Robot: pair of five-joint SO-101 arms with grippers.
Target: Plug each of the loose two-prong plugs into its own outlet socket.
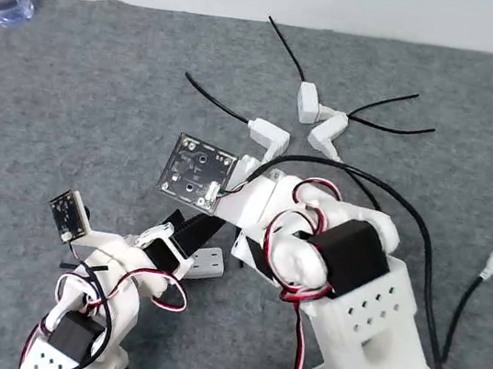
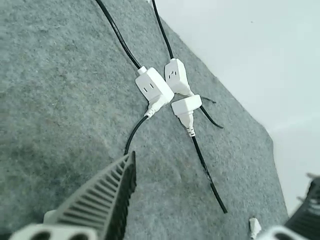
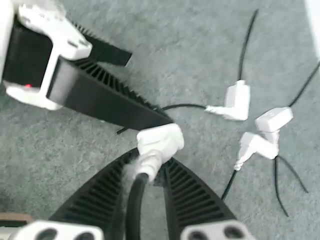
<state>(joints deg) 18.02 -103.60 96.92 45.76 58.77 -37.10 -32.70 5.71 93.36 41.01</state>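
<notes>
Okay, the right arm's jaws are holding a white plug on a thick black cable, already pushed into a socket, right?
Not plugged in. The jaws of the right gripper hold the white plug on its thick black cable, but the right wrist view shows it in no socket; the sockets lie apart on the grey mat.

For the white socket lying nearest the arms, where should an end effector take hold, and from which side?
Grip the socket across the two plain sides of its blocky white body, coming down from above. It lies flat with bare mat on either side, so those sides look free. I would leave the slotted face uncovered.
</notes>
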